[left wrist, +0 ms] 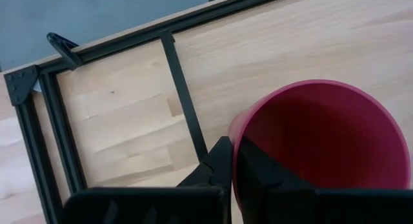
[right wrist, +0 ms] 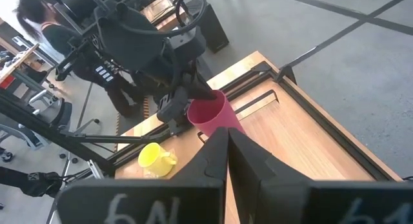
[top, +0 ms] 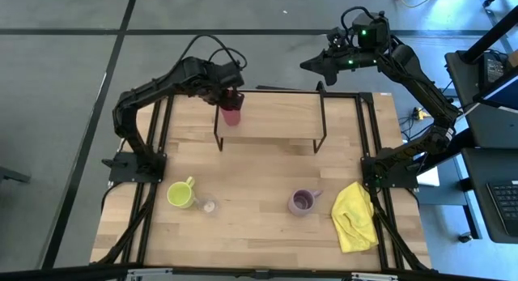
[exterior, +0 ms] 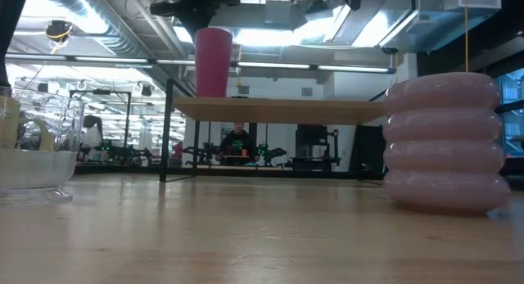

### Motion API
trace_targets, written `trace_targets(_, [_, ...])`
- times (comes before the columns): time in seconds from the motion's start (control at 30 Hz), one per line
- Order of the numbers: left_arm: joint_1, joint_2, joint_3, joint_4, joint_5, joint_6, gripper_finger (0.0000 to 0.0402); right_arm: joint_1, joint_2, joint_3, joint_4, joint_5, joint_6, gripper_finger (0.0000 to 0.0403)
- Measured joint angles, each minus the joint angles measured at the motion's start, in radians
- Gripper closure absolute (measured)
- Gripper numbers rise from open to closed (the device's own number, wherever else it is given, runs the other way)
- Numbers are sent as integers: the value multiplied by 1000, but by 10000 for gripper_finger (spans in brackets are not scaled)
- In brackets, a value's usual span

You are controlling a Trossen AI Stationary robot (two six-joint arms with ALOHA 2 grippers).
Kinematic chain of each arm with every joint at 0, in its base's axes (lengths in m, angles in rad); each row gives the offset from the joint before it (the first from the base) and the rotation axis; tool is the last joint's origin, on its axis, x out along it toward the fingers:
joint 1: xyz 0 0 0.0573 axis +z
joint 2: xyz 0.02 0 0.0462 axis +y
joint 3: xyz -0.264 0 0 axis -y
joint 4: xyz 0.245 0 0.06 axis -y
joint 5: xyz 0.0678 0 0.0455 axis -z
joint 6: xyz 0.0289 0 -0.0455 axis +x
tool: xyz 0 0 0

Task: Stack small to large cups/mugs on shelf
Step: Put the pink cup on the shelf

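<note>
Left gripper (top: 232, 97) is pinched on the rim of the red cup (top: 232, 111), which stands on the left end of the shelf (top: 275, 112); you're at the placing step, and whether the cup has fully settled on the board is hard to tell. Next you'd let go, then fetch one of the pieces on the table: green mug (top: 181, 193), small glass (top: 210, 206), lilac mug (top: 302, 202). Right gripper (top: 312, 65), fingers pressed together, waits beyond the shelf.

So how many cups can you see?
4. The red cup is on the shelf, gripped by the left gripper. The yellow-green mug, tiny clear glass and lilac mug sit on the table.
</note>
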Motion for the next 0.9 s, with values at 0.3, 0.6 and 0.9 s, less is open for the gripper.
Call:
trace_targets(0.3, [3, 2, -34, 0, 9, -5, 400, 0, 0, 0, -59, 0, 24, 388])
trace_targets(0.6, [-5, 1, -55, 40, 23, -10, 395, 0, 0, 0, -93, 0, -1, 388])
trace_targets(0.9, [-5, 1, -55, 39, -21, -10, 394, 0, 0, 0, -92, 0, -3, 388])
